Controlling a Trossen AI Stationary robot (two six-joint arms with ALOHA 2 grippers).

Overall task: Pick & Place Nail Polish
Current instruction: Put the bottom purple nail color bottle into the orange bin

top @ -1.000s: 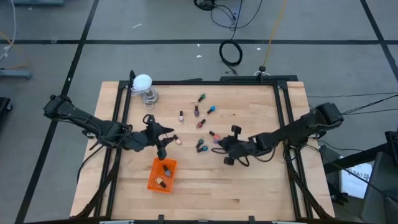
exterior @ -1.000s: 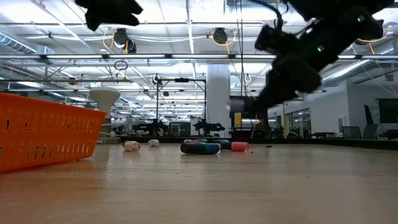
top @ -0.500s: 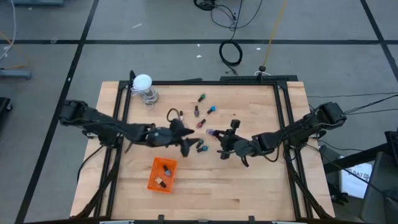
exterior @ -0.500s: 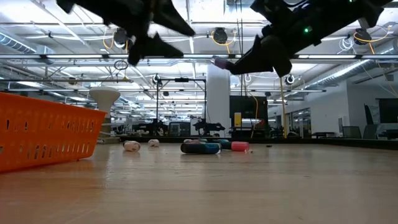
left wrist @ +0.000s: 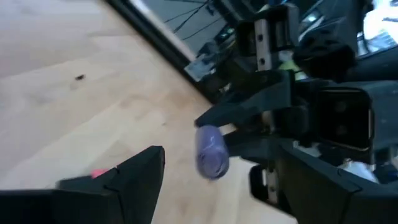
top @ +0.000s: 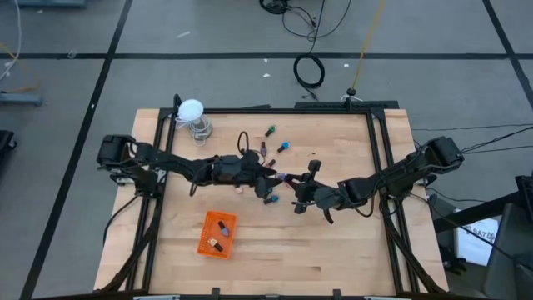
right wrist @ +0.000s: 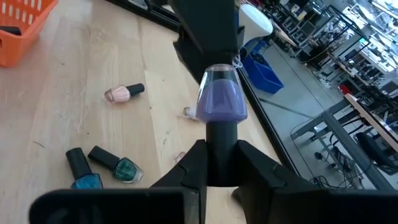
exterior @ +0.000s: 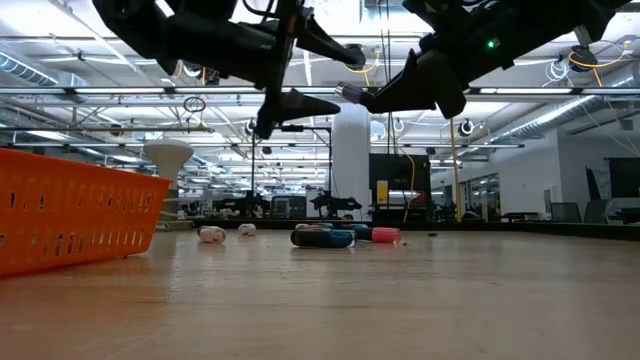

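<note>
Currently your right gripper (right wrist: 221, 171) is closed on the dark cap of a purple nail polish bottle (right wrist: 221, 99), holding it in the air above the table (top: 333, 242), near its middle, bottle end pointed toward the other arm. Your left gripper (exterior: 325, 75) faces it with jaws spread wide, one finger above and one below the level of the bottle, holding nothing; in the low view the bottle (exterior: 352, 94) sits just beside the fingertips, not between them. You have more nail polish bottles (top: 268, 199) lying loose on the wood beneath both arms, two teal ones (right wrist: 102, 168) side by side. Your orange tray (top: 203, 245) holds two bottles.
</note>
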